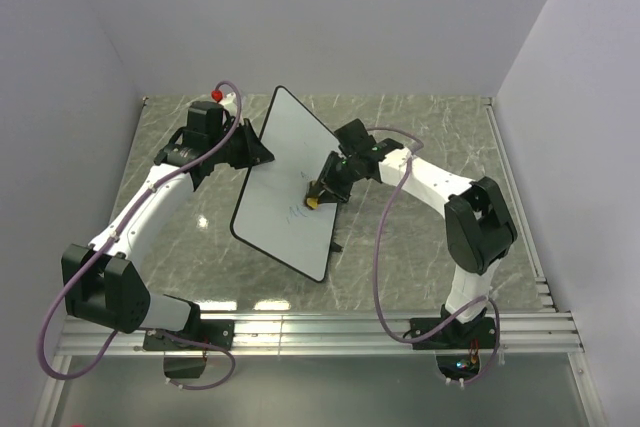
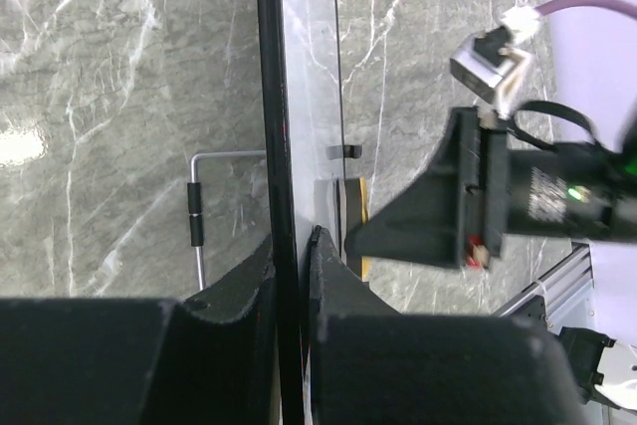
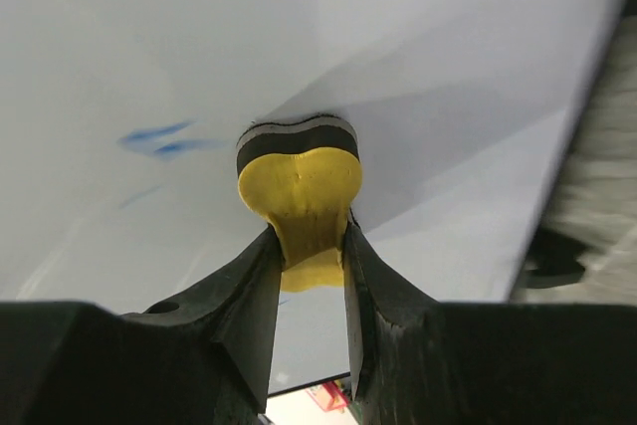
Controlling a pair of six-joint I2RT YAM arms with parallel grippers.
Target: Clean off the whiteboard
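Observation:
The whiteboard (image 1: 285, 182) stands tilted on its lower edge in the middle of the table, white with a thin black rim. My left gripper (image 1: 255, 150) is shut on its upper left edge; in the left wrist view the black rim (image 2: 274, 97) runs between the fingers of the left gripper (image 2: 291, 251). My right gripper (image 1: 322, 190) is shut on the narrow waist of a yellow bone-shaped eraser (image 3: 299, 181), whose dark felt end presses on the board face (image 3: 199, 37). Faint blue marks (image 3: 159, 138) lie just left of the eraser, also seen as blue marks (image 1: 298, 212) below the eraser (image 1: 314, 201).
The table top (image 1: 420, 257) is grey marble. A metal wire stand with a black sleeve (image 2: 196, 216) shows behind the board. An aluminium rail (image 1: 330, 327) runs along the near edge by both arm bases. Walls close in on the left, back and right.

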